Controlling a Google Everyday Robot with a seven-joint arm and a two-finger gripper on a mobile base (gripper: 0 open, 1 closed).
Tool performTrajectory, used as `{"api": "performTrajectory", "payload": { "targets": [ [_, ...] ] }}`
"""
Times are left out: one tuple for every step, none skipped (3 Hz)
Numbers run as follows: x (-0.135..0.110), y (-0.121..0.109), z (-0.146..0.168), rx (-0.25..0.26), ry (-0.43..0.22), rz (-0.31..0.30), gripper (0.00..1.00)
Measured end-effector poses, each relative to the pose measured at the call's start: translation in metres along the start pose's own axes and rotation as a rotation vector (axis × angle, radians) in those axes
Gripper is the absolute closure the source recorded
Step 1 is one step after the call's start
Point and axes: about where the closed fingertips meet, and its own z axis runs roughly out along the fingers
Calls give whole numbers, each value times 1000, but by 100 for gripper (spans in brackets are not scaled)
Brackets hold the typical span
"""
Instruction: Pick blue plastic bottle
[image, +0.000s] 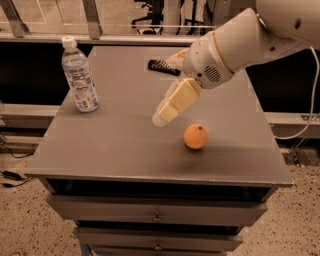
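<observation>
The blue plastic bottle (79, 75) stands upright at the far left of the grey tabletop (115, 150). It is clear and ribbed, with a white cap and a pale label. My gripper (162, 117) hangs from the white arm over the middle of the table, pointing down and to the left. It is well to the right of the bottle and apart from it. It holds nothing that I can see. An orange (195, 136) lies on the table just right of and below the gripper.
A black remote-like object (162, 67) lies at the back of the table, partly behind the arm. The table has drawers (157, 212) in front. A railing (100, 30) and office chairs are behind. A white cable (310, 100) hangs at right.
</observation>
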Motion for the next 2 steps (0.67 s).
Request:
{"api": "performTrajectory", "payload": {
  "targets": [
    [-6,-7,9,11,-29,-2,0],
    [-20,-23,47,19,-111,15,0]
  ]
}}
